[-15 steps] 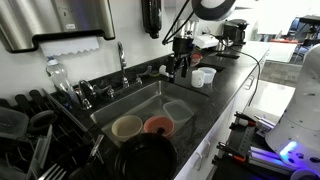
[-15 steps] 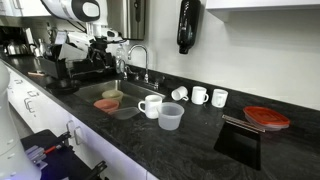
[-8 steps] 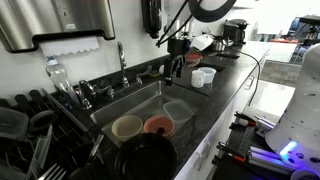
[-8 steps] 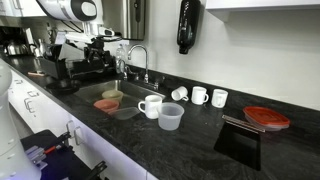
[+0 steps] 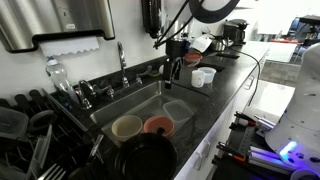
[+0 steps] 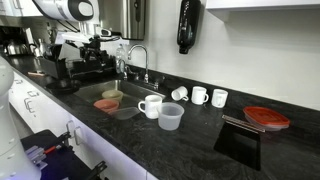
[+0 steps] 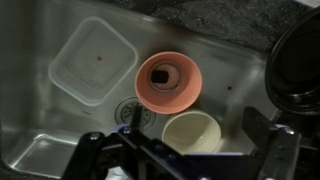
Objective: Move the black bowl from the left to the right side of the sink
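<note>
Change: gripper (image 5: 171, 72) has edged sideways from over the counter toward the sink (image 5: 135, 103) during the last second; nothing else in the scene has shifted.
Sink: steel basin set in a dark counter (image 5: 225, 90), with a faucet (image 5: 122, 58) at its back edge; three vessels lie in it.
Gripper: hangs high above the bowls in the sink, holding nothing; in the wrist view its two fingers (image 7: 90, 155) stand wide apart, framing the basin below.
Black bowl: sits on the counter just beside the sink (image 5: 148, 160), at the end near the gripper. It shows only as a dark curved rim at the edge of the wrist view (image 7: 298, 60) and is untouched.
Clear container: square, lies open-side up in the basin (image 7: 93, 62), just beside the orange bowl.
Orange bowl: upright in the middle of the basin (image 7: 168, 82), between the clear container and the cream bowl.
Cream bowl: upright (image 7: 192, 133), touching or nearly touching the orange bowl; which cannot be told.
</note>
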You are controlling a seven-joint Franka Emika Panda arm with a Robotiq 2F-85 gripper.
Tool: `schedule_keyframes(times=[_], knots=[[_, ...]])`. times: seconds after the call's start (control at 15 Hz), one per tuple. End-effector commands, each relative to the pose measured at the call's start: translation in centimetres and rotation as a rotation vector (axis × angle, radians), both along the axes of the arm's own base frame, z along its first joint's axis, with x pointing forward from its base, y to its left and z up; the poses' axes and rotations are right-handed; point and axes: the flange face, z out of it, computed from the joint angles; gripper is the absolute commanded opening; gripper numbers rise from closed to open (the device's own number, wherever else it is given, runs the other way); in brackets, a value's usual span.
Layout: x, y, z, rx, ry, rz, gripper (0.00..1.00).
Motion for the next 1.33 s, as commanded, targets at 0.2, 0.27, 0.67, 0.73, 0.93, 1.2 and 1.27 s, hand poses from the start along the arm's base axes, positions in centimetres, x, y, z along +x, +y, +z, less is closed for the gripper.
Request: schedule_keyframes(times=[0.2,0.27,0.67,0.73,0.93,1.2,1.27], knots=[[0.3,9.3,-1.7,0.045,0.046,0.265,1.00],[0.7,10.6,-2.3,0.054,0.055,0.293,1.00],[1.7,12.3,-4.1,0.040,0.070,0.318,1.00],[1.8,12.4,-4.0,0.041,0.069,0.319,1.00],[1.8,12.4,-3.8,0.042,0.065,0.319,1.00],[1.7,14.2,-6.0,0.051,0.108,0.364,1.00],[1.5,14.8,-6.8,0.046,0.131,0.383,1.00]])
